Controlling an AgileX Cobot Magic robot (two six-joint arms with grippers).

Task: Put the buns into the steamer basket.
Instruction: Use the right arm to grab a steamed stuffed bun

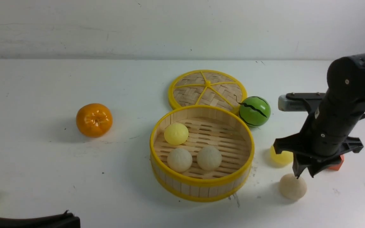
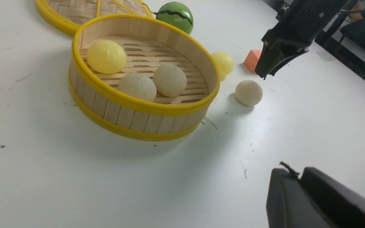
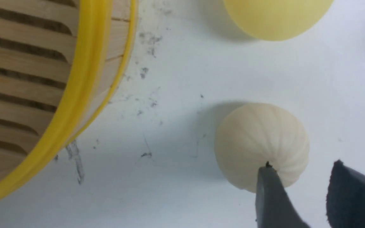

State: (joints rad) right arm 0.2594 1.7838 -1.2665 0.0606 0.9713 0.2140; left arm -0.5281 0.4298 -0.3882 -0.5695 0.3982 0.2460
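- Black left gripper [image 2: 298, 174] is raised above the table's [image 1: 43, 158] near edge; I cannot tell whether its jaws are together.
- A cream bun [image 1: 292, 186] sits on the table right of the basket [image 1: 201, 190]. The right gripper [image 1: 303, 173] is just above it, jaws apart and holding nothing.
- The basket holds a yellow bun [image 1: 176, 133] and two cream buns [image 1: 179, 160] [image 1: 209, 157].
- A second yellow bun [image 1: 280, 157] and an orange block [image 1: 337, 164] sit just behind the right gripper, partly hidden by it.
- An orange [image 1: 94, 120] lies well left; a green ball [image 1: 254, 111] and lid [image 1: 207, 89] sit behind the basket.
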